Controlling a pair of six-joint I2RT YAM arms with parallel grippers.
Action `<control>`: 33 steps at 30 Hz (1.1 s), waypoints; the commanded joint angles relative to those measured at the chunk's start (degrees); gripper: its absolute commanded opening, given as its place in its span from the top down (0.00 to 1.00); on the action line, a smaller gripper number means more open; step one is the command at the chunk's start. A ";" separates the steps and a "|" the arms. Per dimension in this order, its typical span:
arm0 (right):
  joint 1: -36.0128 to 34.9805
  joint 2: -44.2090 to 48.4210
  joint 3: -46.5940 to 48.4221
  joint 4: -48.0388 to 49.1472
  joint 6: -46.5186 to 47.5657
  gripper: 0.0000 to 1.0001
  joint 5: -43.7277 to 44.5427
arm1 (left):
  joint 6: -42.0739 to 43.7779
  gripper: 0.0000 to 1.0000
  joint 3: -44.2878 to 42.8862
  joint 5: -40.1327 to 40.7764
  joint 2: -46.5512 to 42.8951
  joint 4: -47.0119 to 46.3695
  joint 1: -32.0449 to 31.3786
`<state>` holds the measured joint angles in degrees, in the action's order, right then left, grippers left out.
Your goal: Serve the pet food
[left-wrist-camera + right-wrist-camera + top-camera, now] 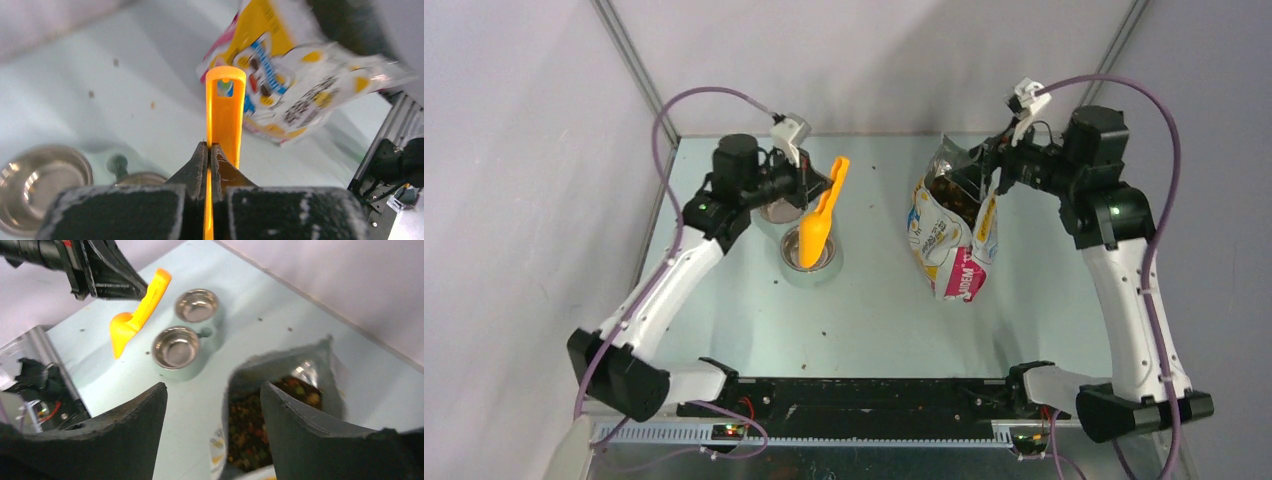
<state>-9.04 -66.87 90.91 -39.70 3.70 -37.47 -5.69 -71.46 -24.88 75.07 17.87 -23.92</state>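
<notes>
The left hand (809, 185) is clamped narrow on the flat handle of an orange plastic scoop (821, 225). In the left wrist view the fingers (200, 160) press together on the handle's thin edge. There the scoop (225, 115) shows only its handle and hanging hole, and its cup is cut off below. From above, the cup hangs over the nearer of two round steel bowls (176, 347), left of the bench's middle and toward the far edge. It covers most of that bowl, and the farther bowl is largely hidden behind the left hand. Whether the cup holds anything cannot be made out.

The pet food (250, 425), small dark-brown dry kibble, lies inside an open white, yellow and pink printed foil bag (944, 240) on the right half of the pale green bench (874, 300). The bag's mouth is turned toward the far edge. The kibble is blurred in the right wrist view, and its lower part is cut off by the frame and the fingers. From above it is only a dark patch (949, 195) in the mouth.

The right hand (214, 387) stands wide just above the bag's mouth, gripping nothing. The bag's grey inner wall (280, 365) rises between and behind its fingers, and whether either finger touches the foil cannot be told. The bag's print is smeared and unreadable in the left wrist view. A few dark specks (824, 331) dot the bench toward its near edge.
</notes>
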 commanded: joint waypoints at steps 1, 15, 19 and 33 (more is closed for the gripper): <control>-4.55 -4.83 3.65 5.82 -2.83 0.31 -11.81 | 1.99 1.00 -6.37 -10.11 -4.64 -5.83 0.82; -18.56 -23.92 13.89 21.28 -19.57 0.35 -18.02 | -44.92 1.00 -10.11 -17.99 1.65 -42.43 7.83; -19.51 -26.47 14.85 25.16 -24.08 0.36 -21.50 | -46.14 1.00 -11.00 -17.40 2.97 -42.99 7.92; -20.16 -27.68 14.49 27.18 -25.81 0.43 -25.20 | -46.68 1.00 -13.56 -14.53 5.11 -42.28 7.93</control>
<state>-28.82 -94.61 102.98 -14.70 -21.63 -61.71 -51.09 -82.32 -40.62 79.92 -21.78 -16.32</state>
